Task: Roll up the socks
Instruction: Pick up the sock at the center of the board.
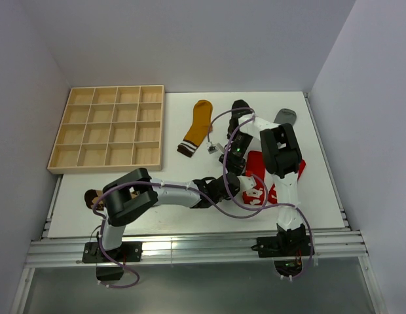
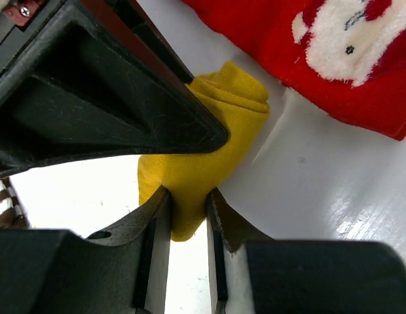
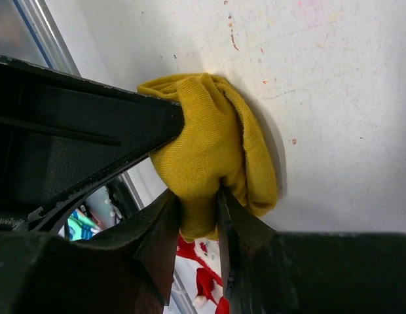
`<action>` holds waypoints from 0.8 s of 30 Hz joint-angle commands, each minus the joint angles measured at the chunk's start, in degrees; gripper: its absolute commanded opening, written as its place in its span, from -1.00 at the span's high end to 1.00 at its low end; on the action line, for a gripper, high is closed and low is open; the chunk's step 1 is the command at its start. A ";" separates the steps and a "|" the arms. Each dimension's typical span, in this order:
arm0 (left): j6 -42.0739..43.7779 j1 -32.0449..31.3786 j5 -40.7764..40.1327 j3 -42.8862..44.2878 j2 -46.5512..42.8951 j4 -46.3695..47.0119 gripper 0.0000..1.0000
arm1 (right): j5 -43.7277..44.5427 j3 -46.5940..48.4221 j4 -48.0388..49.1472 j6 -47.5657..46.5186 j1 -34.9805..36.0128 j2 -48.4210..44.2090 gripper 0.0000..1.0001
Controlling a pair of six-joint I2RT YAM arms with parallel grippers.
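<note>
White table (image 1: 321, 196) with pale grey walls on three sides carries everything. A wooden tray (image 1: 105, 169) of open squares sits in its far left corner.

My left pincer (image 2: 186, 197) is nearly closed, its two fingers nipping a fold of the bunched sock (image 2: 190, 163), a mustard yellow one crumpled into a lump. My right pincer (image 3: 198, 196) is opening on the same sock (image 3: 203, 144) from the other side, letting it go, so only my left keeps hold of it. The lump is in the right half of the table, about midway between the far and near edges, and from above my arms hide it. I cannot tell whether it rests on the table or hangs just over it.

Just beside the lump lies the red sock (image 2: 288, 59) with its white print, spread flat under my right arm (image 1: 255, 160). A second mustard sock, the flat sock (image 1: 200, 124), lies near the far edge, just right of the tray. The grey sock (image 1: 286, 116) is by the far right corner.
</note>
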 commanded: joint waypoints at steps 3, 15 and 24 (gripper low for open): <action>-5.13 -0.97 14.53 0.36 3.42 -5.70 0.99 | -1.08 0.27 6.68 -0.02 0.05 1.14 0.22; -13.64 -0.27 12.78 -5.26 -3.35 -4.47 0.99 | -13.73 6.16 11.32 11.73 -8.03 -10.44 -0.11; -24.10 4.30 9.62 -9.57 -12.04 -2.63 1.00 | -11.89 4.32 20.47 21.86 -13.75 -18.19 -0.08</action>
